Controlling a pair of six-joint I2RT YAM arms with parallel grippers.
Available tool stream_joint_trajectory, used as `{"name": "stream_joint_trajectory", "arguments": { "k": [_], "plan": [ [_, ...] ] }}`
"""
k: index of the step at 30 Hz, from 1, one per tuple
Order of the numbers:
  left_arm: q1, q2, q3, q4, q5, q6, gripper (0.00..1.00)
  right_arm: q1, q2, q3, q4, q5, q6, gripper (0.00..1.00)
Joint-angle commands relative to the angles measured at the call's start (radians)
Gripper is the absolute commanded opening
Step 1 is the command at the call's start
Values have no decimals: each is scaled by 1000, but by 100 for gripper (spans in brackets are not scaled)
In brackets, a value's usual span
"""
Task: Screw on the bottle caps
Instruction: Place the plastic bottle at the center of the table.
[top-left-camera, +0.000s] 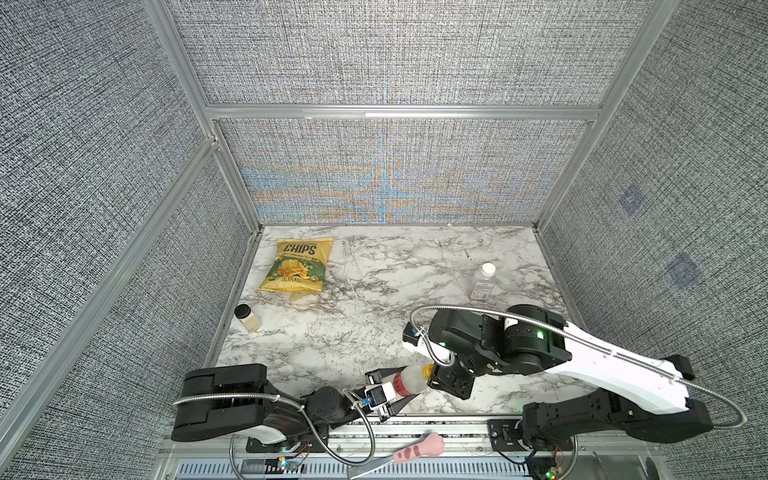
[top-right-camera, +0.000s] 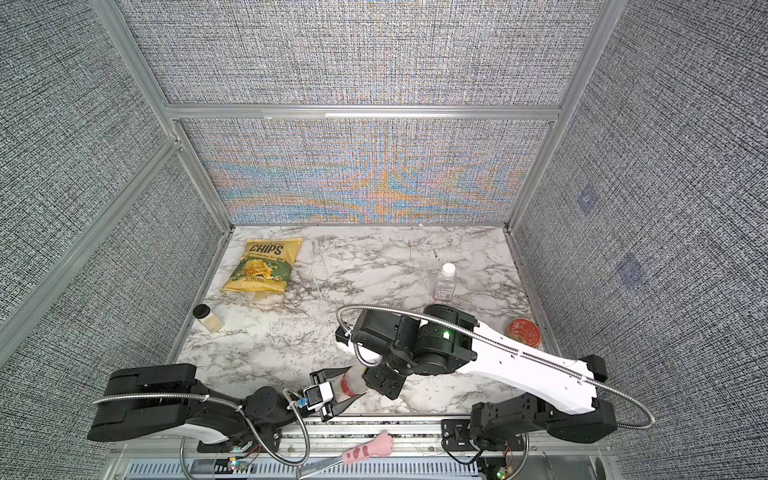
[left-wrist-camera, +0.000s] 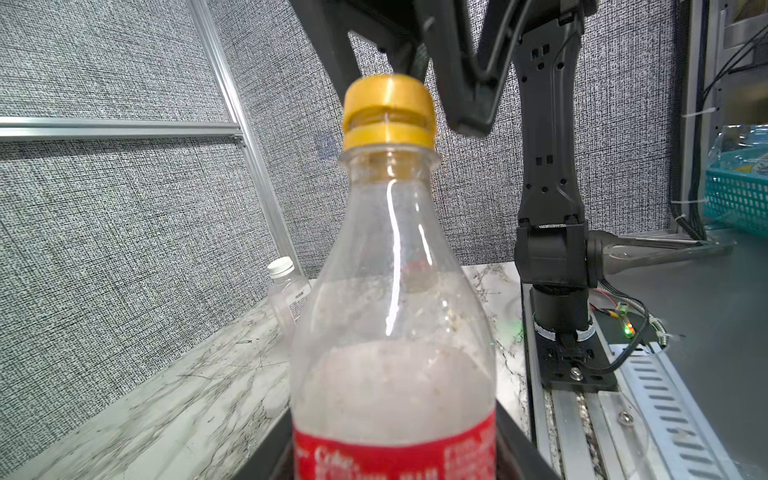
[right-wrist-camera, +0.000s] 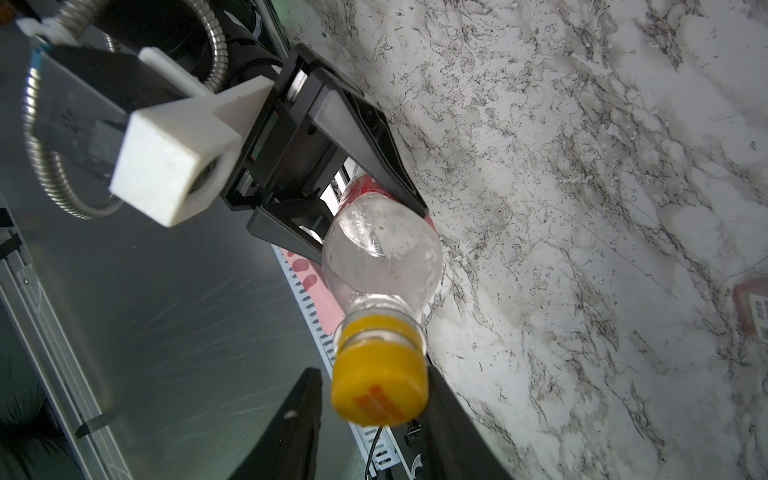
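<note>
While left gripper clamped bottle at label, lower centre of top view, right gripper straddled yellow cap loosely: one jaw touching, other clear. Risk: cap sat high over ring; could cross-thread or slip if jaws closed off-centre.

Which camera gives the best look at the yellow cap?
The right wrist view: the cap is large there, top and side both showing, on the bottle neck. The left wrist view shows it side-on, slightly blurred. In a top view it is only a small yellow spot.
</note>
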Motion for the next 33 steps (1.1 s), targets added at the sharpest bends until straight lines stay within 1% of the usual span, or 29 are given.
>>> {"name": "stream_joint_trajectory", "arguments": {
  "k": [1, 12, 16, 20, 21, 24, 28, 33],
  "plan": [
    [1, 2, -29, 63, -9, -2, 57, 4, 1, 18, -16, 5, 0, 42],
    [1, 13, -30, 63, -8, -4, 56, 17, 20, 43, -18, 13, -2, 37],
    [1, 13, -30, 63, -5, -7, 56, 22, 26, 57, -24, 30, 0, 38],
    [1, 13, -29, 64, -3, -8, 56, 27, 35, 63, -32, 42, 2, 41],
    [2, 38, -29, 63, -2, -8, 56, 28, 37, 61, -33, 49, 4, 41],
    [2, 48, -27, 63, -2, -10, 56, 38, 45, 65, -36, 60, 6, 42],
    [1, 48, -26, 63, -3, -10, 56, 47, 54, 75, -49, 82, 5, 42],
    [2, 37, -27, 63, -17, -5, 56, 51, 54, 61, -49, 80, 6, 38]
  ]
}}
